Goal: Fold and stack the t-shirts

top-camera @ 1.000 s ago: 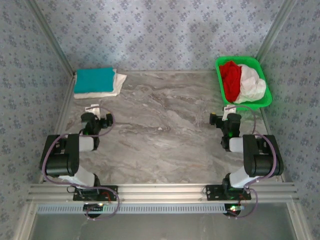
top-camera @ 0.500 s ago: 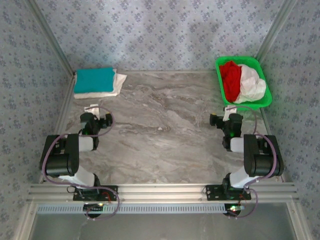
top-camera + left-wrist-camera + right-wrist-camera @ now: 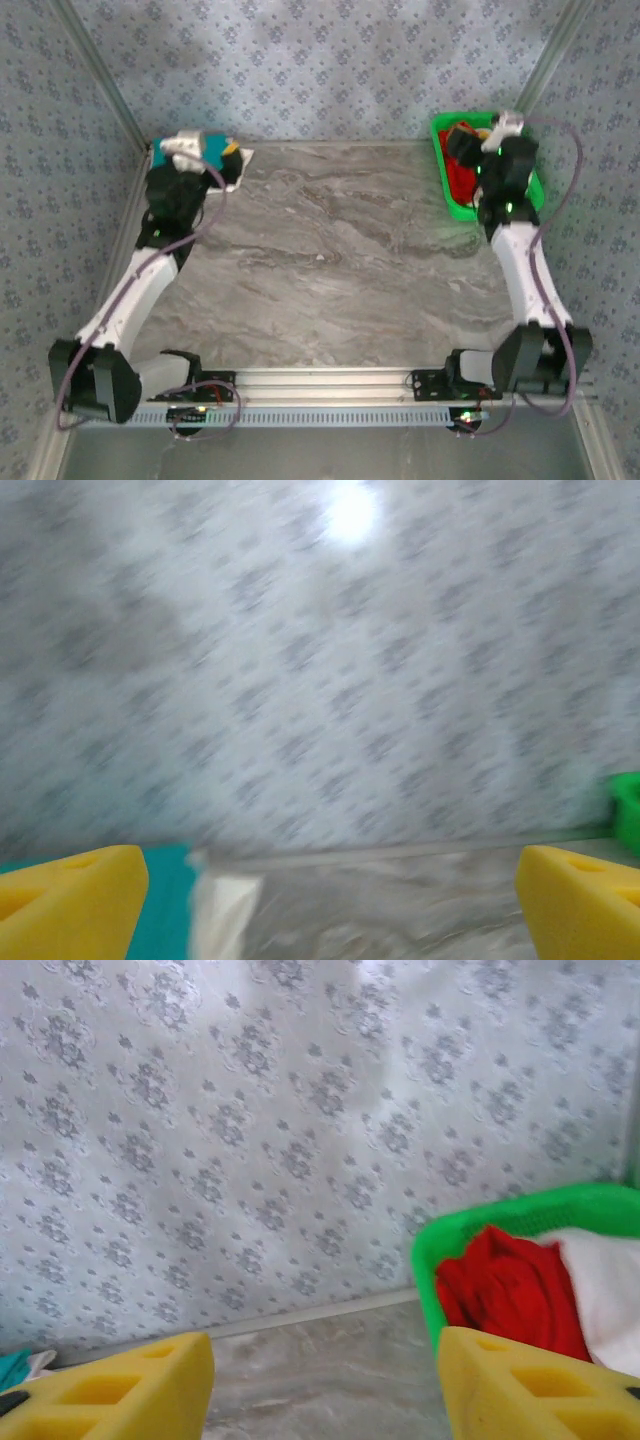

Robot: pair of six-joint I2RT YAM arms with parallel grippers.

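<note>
Showing the top external view first: the left gripper (image 3: 187,148) hangs over the folded teal t-shirt (image 3: 213,143) in the far-left corner of the marble table (image 3: 330,260). That shirt lies on a folded white t-shirt (image 3: 240,163). The right gripper (image 3: 497,125) is above the green basket (image 3: 455,208) in the far-right corner, which holds the red t-shirt (image 3: 458,172).

Left wrist view, blurred: the yellow fingers (image 3: 70,900) of the left gripper (image 3: 325,910) stand wide apart with nothing between them. The teal t-shirt (image 3: 168,910) and the folded white t-shirt (image 3: 225,915) lie below, beside the left finger.

Right wrist view: the right gripper (image 3: 325,1390) has its fingers (image 3: 540,1390) spread and empty. Beyond them, the green basket (image 3: 500,1215) holds the red t-shirt (image 3: 505,1280) beside a second white t-shirt (image 3: 605,1280).
</note>
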